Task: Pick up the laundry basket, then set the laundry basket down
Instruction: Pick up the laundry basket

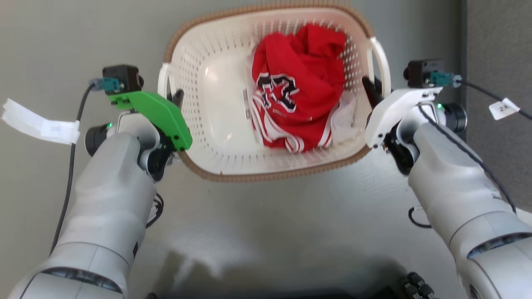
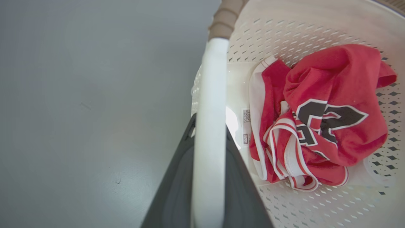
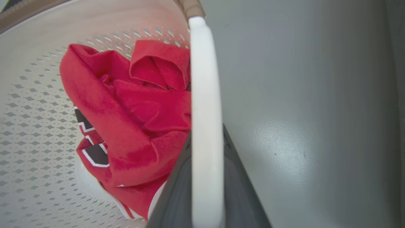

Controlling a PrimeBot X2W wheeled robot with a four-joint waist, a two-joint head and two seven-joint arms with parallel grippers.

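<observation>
The laundry basket point(image 1: 266, 176), cream-white and perforated with a brown woven-look rim, lies top centre in the head view between my two arms. A crumpled red jersey point(image 1: 299, 83) with white trim fills its right half. My left gripper point(image 1: 172, 96) is shut on the basket's left white handle point(image 1: 163, 81). The left wrist view shows that handle point(image 2: 212, 95) running between my left gripper's point(image 2: 208, 136) two dark fingers. My right gripper point(image 1: 374, 89) is shut on the right handle point(image 1: 382, 62), which the right wrist view shows as a white bar point(image 3: 204, 79) clamped in that gripper point(image 3: 205, 145).
Smooth grey floor point(image 1: 270, 224) surrounds the basket. A darker grey panel point(image 1: 498, 41) stands along the right side. Cables with white tags point(image 1: 41, 124) hang off both wrists. My dark base point(image 1: 291, 292) shows at the bottom edge.
</observation>
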